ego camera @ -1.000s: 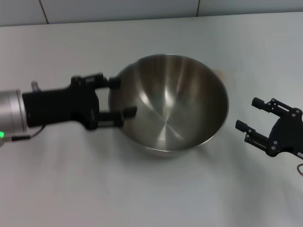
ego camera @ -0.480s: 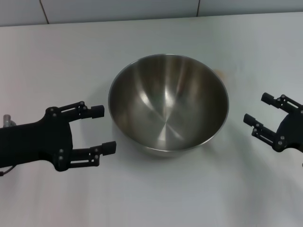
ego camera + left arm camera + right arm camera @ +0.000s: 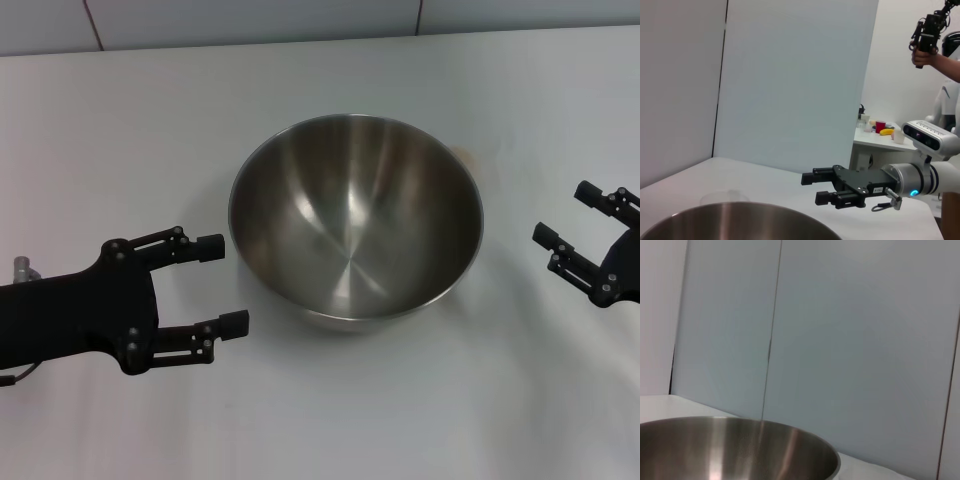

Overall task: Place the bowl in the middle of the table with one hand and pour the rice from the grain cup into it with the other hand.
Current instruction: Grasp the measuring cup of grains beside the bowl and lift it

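The steel bowl (image 3: 355, 220) stands upright near the middle of the white table (image 3: 150, 120), its inside bare; its rim also shows in the left wrist view (image 3: 740, 220) and the right wrist view (image 3: 740, 450). My left gripper (image 3: 222, 284) hovers open and empty just left of the bowl, a small gap from its wall. To the bowl's right my right gripper (image 3: 563, 212) is open and empty; it shows from the side as the right gripper (image 3: 813, 188). A small pale thing (image 3: 465, 157) peeks from behind the bowl's far right rim; I cannot tell if it is the grain cup. The rice is hidden.
Pale wall panels (image 3: 250, 20) rise along the table's far edge. In the left wrist view, a side counter (image 3: 880, 132) with small coloured items stands beyond the table and a person's raised hand (image 3: 927, 40) holds a device.
My left gripper drew back leftward and nearer. The right gripper slid further right, away from the bowl. The bowl stayed put.
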You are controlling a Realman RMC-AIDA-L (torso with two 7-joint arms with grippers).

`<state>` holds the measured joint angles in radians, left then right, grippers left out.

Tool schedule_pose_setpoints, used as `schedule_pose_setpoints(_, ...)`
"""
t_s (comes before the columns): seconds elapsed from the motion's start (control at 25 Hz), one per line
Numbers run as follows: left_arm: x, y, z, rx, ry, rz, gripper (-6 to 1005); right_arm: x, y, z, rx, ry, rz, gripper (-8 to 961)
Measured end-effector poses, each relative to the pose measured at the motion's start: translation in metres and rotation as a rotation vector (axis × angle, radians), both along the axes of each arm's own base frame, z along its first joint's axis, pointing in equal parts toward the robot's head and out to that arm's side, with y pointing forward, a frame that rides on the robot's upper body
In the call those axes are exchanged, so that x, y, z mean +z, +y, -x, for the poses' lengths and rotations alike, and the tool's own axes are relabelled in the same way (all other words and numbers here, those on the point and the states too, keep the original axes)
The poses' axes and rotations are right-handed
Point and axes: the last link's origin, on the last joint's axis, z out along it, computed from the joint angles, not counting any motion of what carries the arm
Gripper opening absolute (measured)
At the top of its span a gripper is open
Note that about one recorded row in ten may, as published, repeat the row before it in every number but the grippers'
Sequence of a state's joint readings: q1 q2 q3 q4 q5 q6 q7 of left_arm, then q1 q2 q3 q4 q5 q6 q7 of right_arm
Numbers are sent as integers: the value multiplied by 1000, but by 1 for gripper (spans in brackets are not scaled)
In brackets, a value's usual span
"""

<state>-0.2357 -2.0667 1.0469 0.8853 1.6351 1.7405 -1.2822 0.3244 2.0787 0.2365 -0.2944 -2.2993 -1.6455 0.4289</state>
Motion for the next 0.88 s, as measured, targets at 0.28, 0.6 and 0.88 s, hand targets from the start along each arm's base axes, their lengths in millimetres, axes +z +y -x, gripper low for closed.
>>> schedule_pose_setpoints(0.28, -5, 0, -2, -4, -20, 20, 831, 0, 2, 1, -5, 13, 6, 663)
schedule_pose_setpoints(0.6, -7, 0, -2, 1, -26, 28, 830, -2, 4, -2, -31, 3, 9, 663)
schedule_pose_setpoints(0.88, -7, -1, 0, 9, -28, 33, 830, -2, 4, -3, -48, 21, 9, 663)
